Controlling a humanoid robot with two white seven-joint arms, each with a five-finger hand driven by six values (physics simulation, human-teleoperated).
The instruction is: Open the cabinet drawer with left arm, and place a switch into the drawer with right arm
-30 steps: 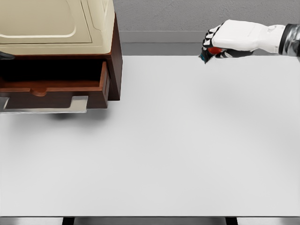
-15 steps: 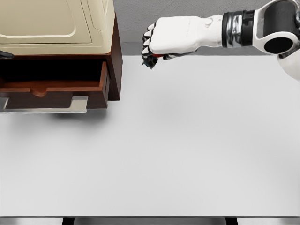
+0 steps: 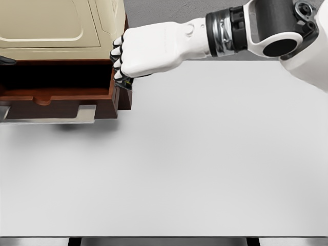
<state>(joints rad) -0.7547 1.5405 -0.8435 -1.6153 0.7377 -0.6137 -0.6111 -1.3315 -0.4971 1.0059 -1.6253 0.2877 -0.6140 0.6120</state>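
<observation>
The brown cabinet [image 3: 127, 61] stands at the table's far left, with a cream top [image 3: 61, 25]. Its drawer [image 3: 61, 97] is pulled out toward me, and the inside is dark. My right hand [image 3: 123, 59] reaches in from the upper right and hovers at the drawer's right front corner. Its fingers are curled into a fist around the switch [image 3: 126, 83], of which only a dark bit shows under the knuckles. A dark sliver [image 3: 5, 60] sits at the left edge; I cannot tell whether it is my left hand.
The white table [image 3: 205, 164] spreads across the view in front of and to the right of the cabinet. A pale metal plate [image 3: 51, 115] juts out under the drawer front. A grey wall [image 3: 164, 15] runs along the back.
My right hand has travelled left across the back of the table with the switch, from the far right to the cabinet's open drawer. The drawer has not moved.
</observation>
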